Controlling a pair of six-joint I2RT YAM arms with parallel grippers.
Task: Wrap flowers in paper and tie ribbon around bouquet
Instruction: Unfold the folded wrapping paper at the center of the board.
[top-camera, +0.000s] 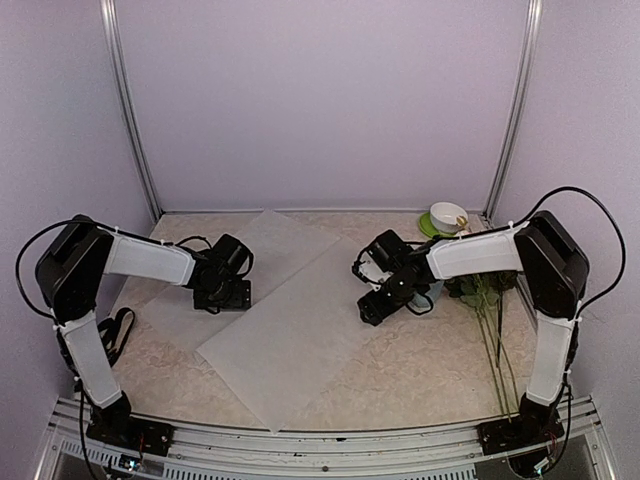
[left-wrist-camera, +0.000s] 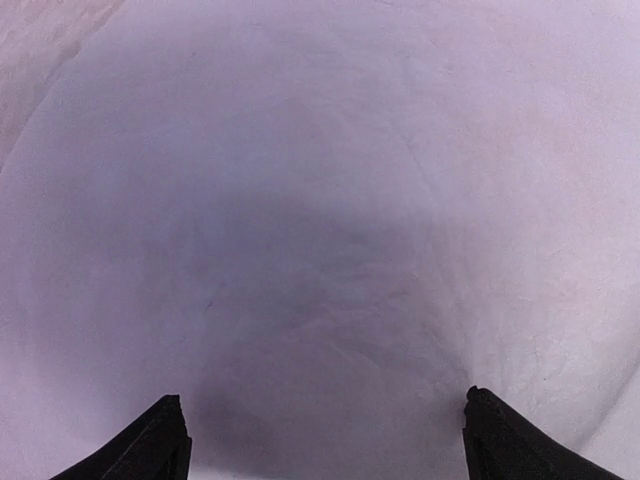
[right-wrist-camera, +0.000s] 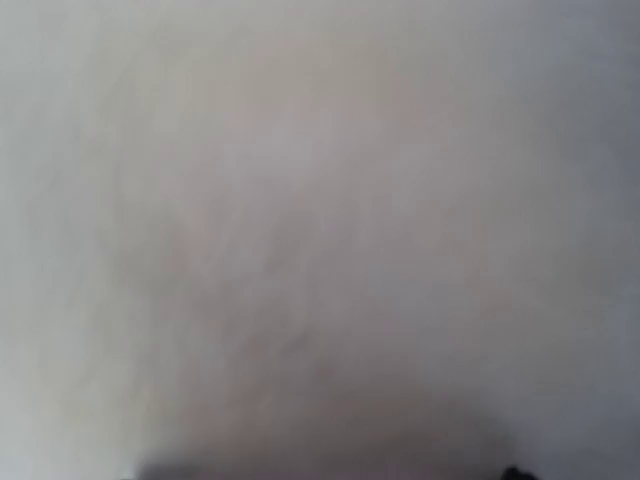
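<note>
Paper (top-camera: 290, 340), two overlapping sheets, lies flat on the table (top-camera: 420, 375). Two arms are over it: left tool (top-camera: 222, 297) has its fingers wide apart, right tool (top-camera: 372, 305) is open too. One bunch of flowers (top-camera: 485, 290) lies far right.

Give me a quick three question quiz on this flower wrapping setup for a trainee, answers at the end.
1. True or false: the flowers already lie on the paper.
2. Multiple choice: the left gripper is A) open over the paper, B) shut on the paper, C) shut on a flower.
3. Short answer: on which side of the table do the flowers lie, the left arm's or the right arm's?
Key: 1 false, they lie beside the paper; 2 A; 3 the right arm's.
</note>
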